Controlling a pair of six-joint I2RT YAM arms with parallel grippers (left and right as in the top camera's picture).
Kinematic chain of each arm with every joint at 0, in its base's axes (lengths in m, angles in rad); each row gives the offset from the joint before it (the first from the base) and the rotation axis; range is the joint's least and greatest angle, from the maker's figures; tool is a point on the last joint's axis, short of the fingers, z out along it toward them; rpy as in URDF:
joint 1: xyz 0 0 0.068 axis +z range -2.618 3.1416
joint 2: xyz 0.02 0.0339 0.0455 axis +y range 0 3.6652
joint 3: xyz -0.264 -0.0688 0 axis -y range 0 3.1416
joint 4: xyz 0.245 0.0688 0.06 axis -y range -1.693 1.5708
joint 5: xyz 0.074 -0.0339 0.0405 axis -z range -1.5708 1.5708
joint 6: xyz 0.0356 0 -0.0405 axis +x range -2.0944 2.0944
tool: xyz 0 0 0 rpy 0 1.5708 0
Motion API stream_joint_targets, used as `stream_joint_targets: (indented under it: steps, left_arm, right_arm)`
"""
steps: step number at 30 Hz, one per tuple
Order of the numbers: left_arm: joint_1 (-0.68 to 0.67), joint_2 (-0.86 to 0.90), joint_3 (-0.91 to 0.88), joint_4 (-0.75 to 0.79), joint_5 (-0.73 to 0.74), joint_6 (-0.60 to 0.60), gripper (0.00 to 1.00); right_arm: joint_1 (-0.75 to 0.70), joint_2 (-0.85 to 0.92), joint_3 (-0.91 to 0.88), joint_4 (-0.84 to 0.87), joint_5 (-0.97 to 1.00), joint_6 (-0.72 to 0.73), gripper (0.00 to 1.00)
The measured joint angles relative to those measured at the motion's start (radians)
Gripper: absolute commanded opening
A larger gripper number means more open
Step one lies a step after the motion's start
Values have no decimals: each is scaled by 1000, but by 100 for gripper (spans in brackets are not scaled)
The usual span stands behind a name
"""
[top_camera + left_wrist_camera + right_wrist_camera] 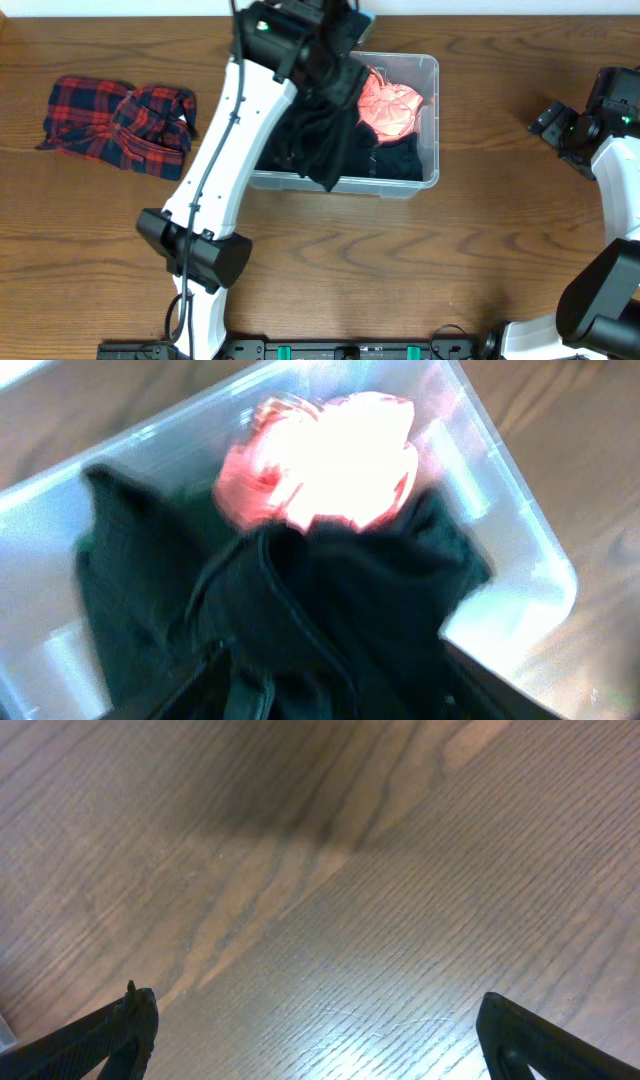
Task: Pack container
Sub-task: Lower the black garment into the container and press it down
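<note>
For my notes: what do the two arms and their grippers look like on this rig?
Both the left arm and the right arm have white links with black joint housings. A black cable runs along the left arm, and a small green light glows on its wrist module. The right gripper has black, tapered fingers.

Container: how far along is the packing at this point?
Done: a red garment and dark clothes lie in the container. In hand: the left pincer is over it with a black garment draped across the front rim; grip unclear. Remaining: the plaid shirt on the table. The right pincer hangs open.
</note>
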Motion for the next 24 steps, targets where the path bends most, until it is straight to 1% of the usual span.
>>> stream_joint_targets:
  steps: [4, 7, 11, 13, 15, 18, 20, 24]
  left_arm:
    - [-37, 6, 0, 132, 21, -80, 63]
    - [-60, 6, 3, 203, 50, -129, 64]
    - [-89, 6, 3, 248, 80, -171, 64]
    - [-98, 6, 3, 242, 90, -179, 64]
    - [-101, 6, 3, 201, 89, -187, 63]
    - [-95, 6, 4, 69, 53, -177, 58]
    - [-87, 6, 4, -29, 9, -165, 51]
    - [-65, 6, 5, -226, -80, -144, 41]
  right_arm:
    - [0, 0, 0, 0, 0, 0, 99]
    - [0, 0, 0, 0, 0, 0, 99]
    - [0, 0, 0, 0, 0, 0, 99]
    - [0, 0, 0, 0, 0, 0, 99]
    - [0, 0, 0, 0, 0, 0, 99]
    - [0, 0, 0, 1, 0, 0, 99]
    - [0, 0, 0, 1, 0, 0, 99]
    - [0, 0, 0, 1, 0, 0, 99]
